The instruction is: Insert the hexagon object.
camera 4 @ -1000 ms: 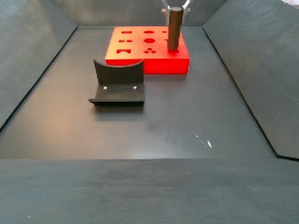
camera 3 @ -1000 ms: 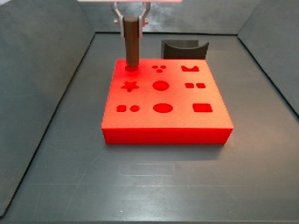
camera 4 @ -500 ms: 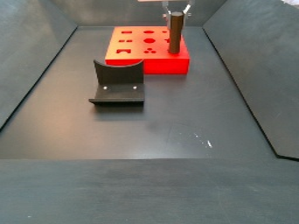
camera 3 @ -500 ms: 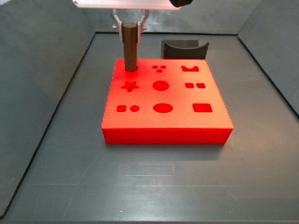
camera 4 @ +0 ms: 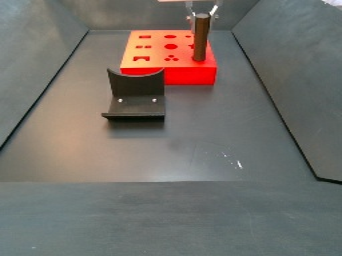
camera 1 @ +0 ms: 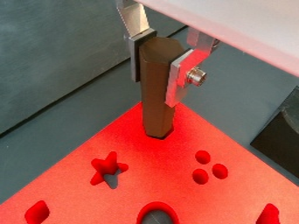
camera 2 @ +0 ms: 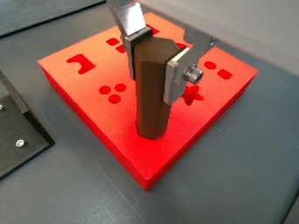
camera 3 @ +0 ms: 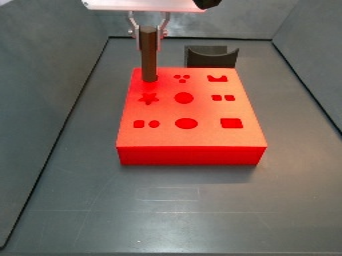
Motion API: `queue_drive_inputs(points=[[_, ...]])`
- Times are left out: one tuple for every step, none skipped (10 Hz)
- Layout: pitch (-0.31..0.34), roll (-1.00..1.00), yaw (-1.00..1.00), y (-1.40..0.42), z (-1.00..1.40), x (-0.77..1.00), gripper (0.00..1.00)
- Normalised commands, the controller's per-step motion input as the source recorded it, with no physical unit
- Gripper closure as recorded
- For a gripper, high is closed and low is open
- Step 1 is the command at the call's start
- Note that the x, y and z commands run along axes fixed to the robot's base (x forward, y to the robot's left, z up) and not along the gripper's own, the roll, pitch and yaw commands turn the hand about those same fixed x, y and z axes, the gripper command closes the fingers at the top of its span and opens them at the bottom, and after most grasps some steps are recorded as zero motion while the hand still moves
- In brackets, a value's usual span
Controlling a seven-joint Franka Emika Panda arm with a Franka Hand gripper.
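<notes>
gripper body beyond frame edge

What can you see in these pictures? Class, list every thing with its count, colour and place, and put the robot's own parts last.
red block: one, red, on the dark floor, its top cut with shaped holes (star, circles, rectangles and others).
hexagon object: one, brown, upright, its lower end at a corner of the red block's top, its upper end between the fingers.
fixture: one, dark grey, standing on the floor apart from the red block.
floor: one, dark grey, with sloping side walls.
gripper: one, silver fingers, above the red block's corner, shut on the hexagon object.
</notes>
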Motion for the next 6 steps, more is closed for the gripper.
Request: queue_drive_inputs(points=[[0.000, 0.00, 0.05, 0.10, -0.29, 0.15, 1.00], [0.000, 0.00, 0.02, 0.03, -0.28, 0.16, 1.00], [0.000, 0.00, 0.00, 0.00, -0.28, 0.11, 1.00], [0.000, 0.00, 0.00, 0.00, -0.26, 0.08, 1.00], [0.000, 0.00, 0.00, -0.01, -0.01, 0.00, 1.00], [-0.021, 0.00, -0.05, 0.00, -0.46, 0.00, 1.00]])
